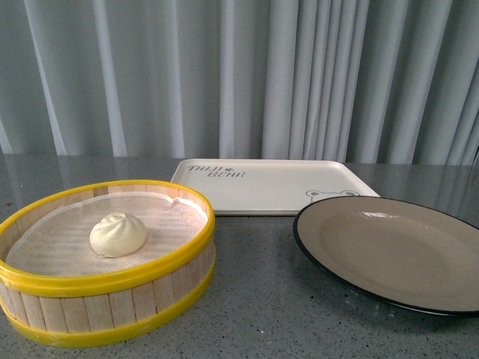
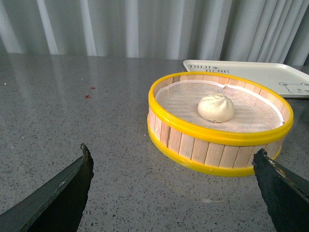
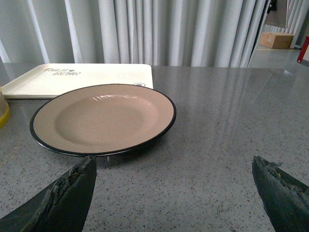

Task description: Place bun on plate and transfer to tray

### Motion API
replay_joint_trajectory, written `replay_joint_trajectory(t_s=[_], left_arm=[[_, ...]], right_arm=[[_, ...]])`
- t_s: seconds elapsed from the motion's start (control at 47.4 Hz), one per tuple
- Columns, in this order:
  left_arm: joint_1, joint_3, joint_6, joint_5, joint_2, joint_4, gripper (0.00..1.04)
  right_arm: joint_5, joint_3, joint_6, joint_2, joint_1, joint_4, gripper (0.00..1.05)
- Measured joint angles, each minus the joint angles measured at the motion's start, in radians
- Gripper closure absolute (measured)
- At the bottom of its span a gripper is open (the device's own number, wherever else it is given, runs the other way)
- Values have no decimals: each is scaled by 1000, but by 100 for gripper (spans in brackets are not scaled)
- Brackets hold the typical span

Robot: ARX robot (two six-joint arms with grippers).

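Bun (image 1: 118, 234): in steamer basket (image 1: 105, 283), 9 o'clock of plate (image 1: 397, 254).
Tray (image 1: 269, 187): 11 o'clock of plate.
Left gripper (image 2: 172, 152): spread, empty.
Right gripper (image 3: 173, 160): spread, empty.

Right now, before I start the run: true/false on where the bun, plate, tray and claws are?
1. The bun sits inside the steamer basket. True.
2. The plate and the tray both hold nothing. True.
3. The plate lies on the tray. False: it rests on the table, nearer the robot than the tray.
4. The left claw and the right claw are both open. True.
5. The left claw grips the bun. False: the bun lies free in the steamer basket, and the left claw is open and holds nothing.
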Motion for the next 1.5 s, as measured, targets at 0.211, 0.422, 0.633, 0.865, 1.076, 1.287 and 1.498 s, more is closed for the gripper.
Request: replay_joint_trajectory(t_s=[0.211, 0.422, 0.633, 0.865, 1.076, 1.287, 1.498], left_arm=[[0, 0, 0, 0, 0, 0, 7], [0, 0, 0, 0, 0, 0, 7], [0, 0, 0, 0, 0, 0, 7], [0, 0, 0, 0, 0, 0, 7], [0, 0, 0, 0, 0, 0, 7], [171, 137, -259, 263, 246, -307, 7], [305, 288, -451, 361, 550, -120, 7]], right_arm=[[0, 0, 0, 0, 0, 0, 9], [0, 0, 0, 0, 0, 0, 9], [0, 0, 0, 0, 0, 0, 9], [0, 0, 0, 0, 0, 0, 9], [0, 0, 0, 0, 0, 0, 9], [-3, 0, 0, 0, 0, 0, 9], [0, 0, 0, 0, 0, 0, 9]])
